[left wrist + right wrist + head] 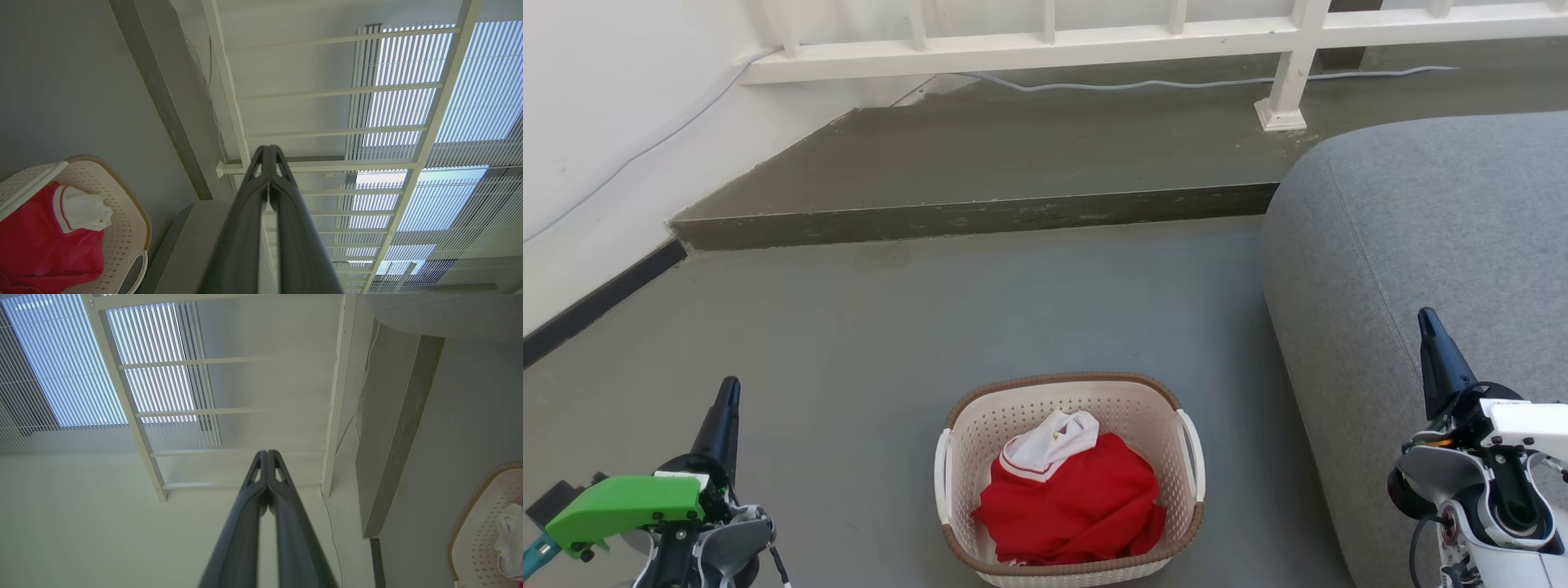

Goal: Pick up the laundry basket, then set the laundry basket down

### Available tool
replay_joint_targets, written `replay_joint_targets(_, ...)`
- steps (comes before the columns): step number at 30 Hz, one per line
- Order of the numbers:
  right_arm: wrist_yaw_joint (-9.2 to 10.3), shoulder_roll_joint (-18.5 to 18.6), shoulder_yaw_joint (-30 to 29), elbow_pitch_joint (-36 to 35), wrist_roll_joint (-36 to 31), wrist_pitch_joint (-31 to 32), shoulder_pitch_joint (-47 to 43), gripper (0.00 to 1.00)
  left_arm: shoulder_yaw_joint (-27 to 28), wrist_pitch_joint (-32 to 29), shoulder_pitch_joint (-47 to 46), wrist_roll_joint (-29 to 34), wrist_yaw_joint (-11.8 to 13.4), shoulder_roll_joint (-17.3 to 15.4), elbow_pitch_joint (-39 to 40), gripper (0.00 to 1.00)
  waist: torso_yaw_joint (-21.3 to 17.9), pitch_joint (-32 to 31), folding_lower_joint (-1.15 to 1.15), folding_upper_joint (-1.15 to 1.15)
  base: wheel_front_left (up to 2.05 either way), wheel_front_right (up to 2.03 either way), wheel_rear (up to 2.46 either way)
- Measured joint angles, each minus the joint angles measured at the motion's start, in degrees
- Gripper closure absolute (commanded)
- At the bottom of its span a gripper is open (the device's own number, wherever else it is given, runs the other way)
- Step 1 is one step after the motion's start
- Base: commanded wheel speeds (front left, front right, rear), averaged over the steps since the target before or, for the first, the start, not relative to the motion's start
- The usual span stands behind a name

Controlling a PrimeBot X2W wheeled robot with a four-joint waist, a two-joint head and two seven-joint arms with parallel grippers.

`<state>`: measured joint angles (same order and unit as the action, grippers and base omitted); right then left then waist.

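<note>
The laundry basket (1013, 416) sits on the grey floor (890, 327) just beside the sofa (1421, 229), holding a red garment (1078, 498), between the left pincer (730, 387) and right pincer (1425, 318), each apart from it, fingers pressed together, empty.

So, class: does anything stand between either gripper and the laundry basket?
Nothing visible does. Bare floor separates the left gripper from the laundry basket; the grey sofa beside the right gripper stands clear of it.
</note>
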<state>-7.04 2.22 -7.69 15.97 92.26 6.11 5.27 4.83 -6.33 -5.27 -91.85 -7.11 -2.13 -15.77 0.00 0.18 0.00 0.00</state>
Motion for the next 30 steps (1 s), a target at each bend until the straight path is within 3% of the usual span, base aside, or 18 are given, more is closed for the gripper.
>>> replay_joint_targets(30,0.0,0.0,0.0,-0.01,0.0,0.0,0.0,1.0,0.0,0.0,0.0,0.0,0.0,0.0,0.0,1.0,0.0,0.0,0.0,0.0,0.0,0.0,0.0)
